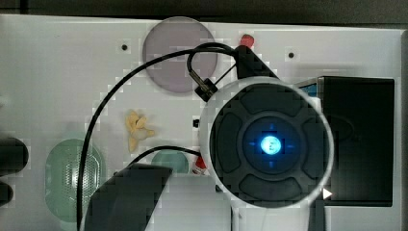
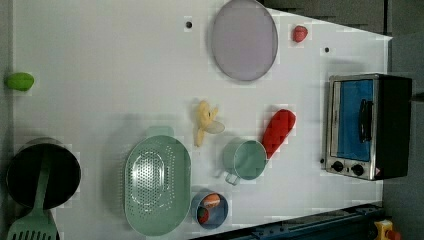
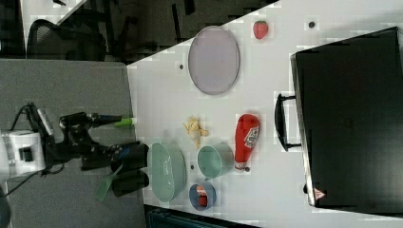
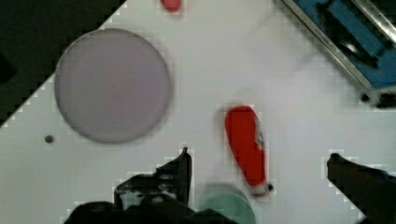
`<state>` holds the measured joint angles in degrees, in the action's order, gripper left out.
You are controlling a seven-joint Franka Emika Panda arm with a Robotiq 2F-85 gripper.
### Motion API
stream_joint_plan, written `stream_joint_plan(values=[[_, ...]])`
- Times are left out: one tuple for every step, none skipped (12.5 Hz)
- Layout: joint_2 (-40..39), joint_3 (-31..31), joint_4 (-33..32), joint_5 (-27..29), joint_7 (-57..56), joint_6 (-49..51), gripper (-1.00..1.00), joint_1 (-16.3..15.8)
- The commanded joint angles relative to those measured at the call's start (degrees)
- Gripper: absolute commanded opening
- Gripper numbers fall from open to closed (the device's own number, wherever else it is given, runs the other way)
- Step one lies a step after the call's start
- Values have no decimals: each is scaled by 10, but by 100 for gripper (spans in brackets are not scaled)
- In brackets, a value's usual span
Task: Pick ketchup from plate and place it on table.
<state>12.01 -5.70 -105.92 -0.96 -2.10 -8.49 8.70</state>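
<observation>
Ketchup [image 2: 278, 132] lies flat on the white table [image 2: 100, 75], off the plate [image 2: 243, 39], between the teal cup [image 2: 244, 159] and the toaster oven [image 2: 367, 126] in the left view; its narrow cap end is just beside the cup rim, can't tell if touching. Plate is bare, grey-mauve, well apart from the bottle toward the left view's top, with a strawberry [image 2: 300, 33] near it on the left view's right. Gripper [image 4: 257, 161] in the wrist view has fingers spread wide, one dark fingertip [image 4: 183, 163] on each side of the bottle, nothing pinched; bottle's white-lettered side and cap show between them. Banana peel [image 2: 206, 121] sits between plate and cup. Pale green perforated colander [image 2: 157, 184] and a small blue bowl [image 2: 209, 210] with orange-red pieces lie toward the left view's bottom. Lime [image 2: 20, 81] at the left view's left edge, dark pot [image 2: 42, 172] with green spatula [image 2: 31, 227] below it
</observation>
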Motion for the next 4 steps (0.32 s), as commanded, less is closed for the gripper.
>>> stream_joint_plan(values=[[-34, 1, 14, 6, 42, 66, 100, 3], [-35, 1, 22, 6, 42, 61, 100, 3], [-35, 1, 24, 6, 42, 62, 100, 3], [-35, 1, 24, 6, 42, 62, 100, 3]])
